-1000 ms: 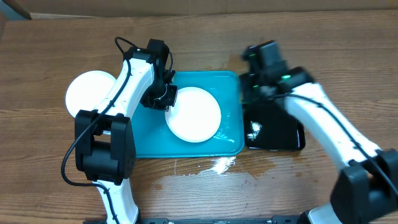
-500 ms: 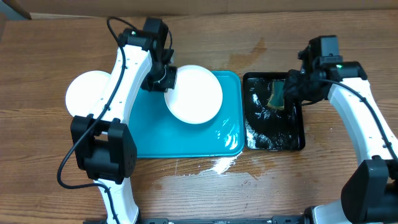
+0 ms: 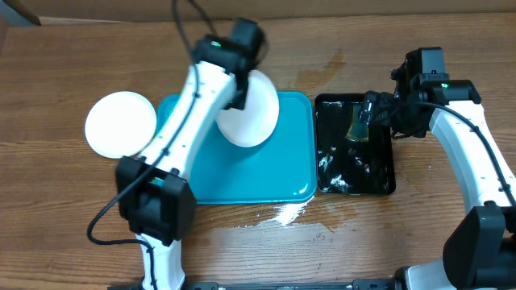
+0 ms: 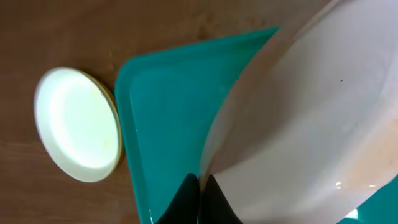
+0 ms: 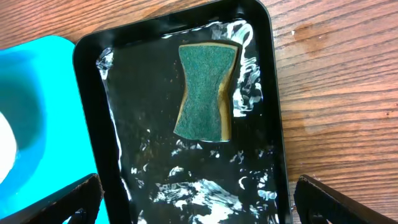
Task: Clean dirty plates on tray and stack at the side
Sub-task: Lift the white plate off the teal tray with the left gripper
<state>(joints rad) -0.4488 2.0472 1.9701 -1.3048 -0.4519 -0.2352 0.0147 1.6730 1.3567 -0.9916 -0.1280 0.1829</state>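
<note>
Blue tray point(image 3: 274, 173): floor bare from centre to 3 and 6 o'clock, open from above. Left arm point(image 3: 181, 129) crosses its 9 o'clock side. The raised plate point(image 3: 254, 117), pinched in the left tool point(image 4: 200, 193), hangs tilted over 12 o'clock. Stacked plates point(image 3: 121, 123) occupy the bench point(image 3: 64, 209) at 9 o'clock. Black tray point(image 3: 355, 173) just beside at 3 o'clock: sponge point(image 5: 205, 92) at its 12 o'clock end, below the wide-spread right tool point(image 3: 376, 113).

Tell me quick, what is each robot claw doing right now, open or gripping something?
Left gripper: closed on the rim of a white plate.
Right gripper: open, holding nothing; the sponge lies in the black tray below it.
</note>
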